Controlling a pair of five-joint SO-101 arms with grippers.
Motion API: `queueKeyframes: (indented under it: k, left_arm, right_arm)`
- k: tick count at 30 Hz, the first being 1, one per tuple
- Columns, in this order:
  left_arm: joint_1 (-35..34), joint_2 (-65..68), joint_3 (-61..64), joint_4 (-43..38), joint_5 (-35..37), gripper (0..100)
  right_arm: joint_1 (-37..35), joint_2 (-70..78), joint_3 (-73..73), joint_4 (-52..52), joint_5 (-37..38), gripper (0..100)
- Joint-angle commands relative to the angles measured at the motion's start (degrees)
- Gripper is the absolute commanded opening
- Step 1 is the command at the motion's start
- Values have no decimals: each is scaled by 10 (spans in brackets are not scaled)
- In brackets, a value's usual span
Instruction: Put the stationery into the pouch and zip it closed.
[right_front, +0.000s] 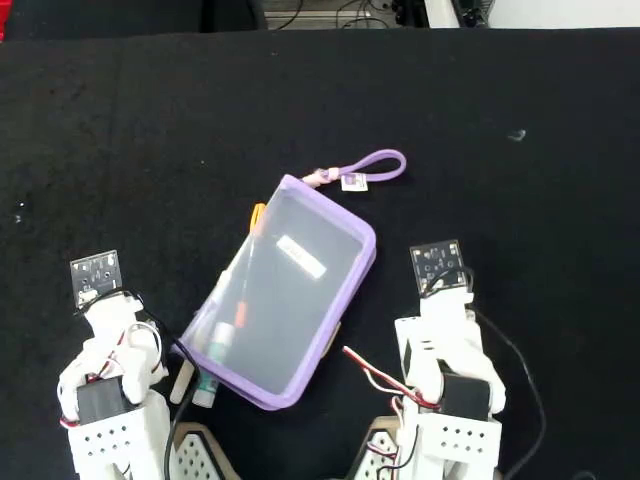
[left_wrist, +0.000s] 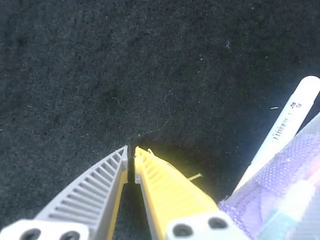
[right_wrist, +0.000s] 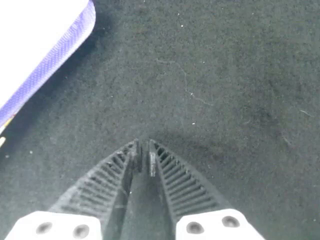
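Note:
A purple pouch (right_front: 288, 290) with a clear front lies slanted in the middle of the black table, its loop strap (right_front: 372, 167) at the far end. Stationery shows through it, and a white pen (right_front: 184, 378) and a white tube (right_front: 207, 388) stick out of its near left end. The pen (left_wrist: 287, 127) and the purple pouch edge (left_wrist: 280, 185) appear beside my left gripper (left_wrist: 131, 151), which is shut and holds nothing. My right gripper (right_wrist: 143, 147) is shut too, just off the pouch's purple rim (right_wrist: 55, 65). Both arms (right_front: 105, 385) (right_front: 447, 375) rest at the near edge.
The black cloth (right_front: 500, 150) covers the whole table, with free room to the far side, left and right of the pouch. Cables and equipment lie beyond the table's far edge (right_front: 340, 15).

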Motion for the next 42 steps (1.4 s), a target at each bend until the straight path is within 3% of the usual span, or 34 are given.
queueKeyframes:
  k: [1,10,16,24,32,37,42]
  left_arm:
    - [6,-4,14,-12,-4,30]
    - [6,-4,14,-12,-4,30]
    - [6,-4,14,-12,-4,30]
    - [5,-4,14,-12,-4,30]
    - [5,-4,14,-12,-4,30]
    - [5,-4,14,-12,-4,30]
    - [6,-4,14,-12,-4,30]
  right_arm:
    - [4,-54,-1,-5,-2,21]
    - [8,-54,-2,12,10,22]
    - [7,-54,-16,-37,144,22]
    - [3,-54,-150,-48,82,31]
    - [3,-53,-229,-100,21,230]
    - [-22,-42,-251,-113,21,230]
    - [-82,59,-310,-133,21,230]
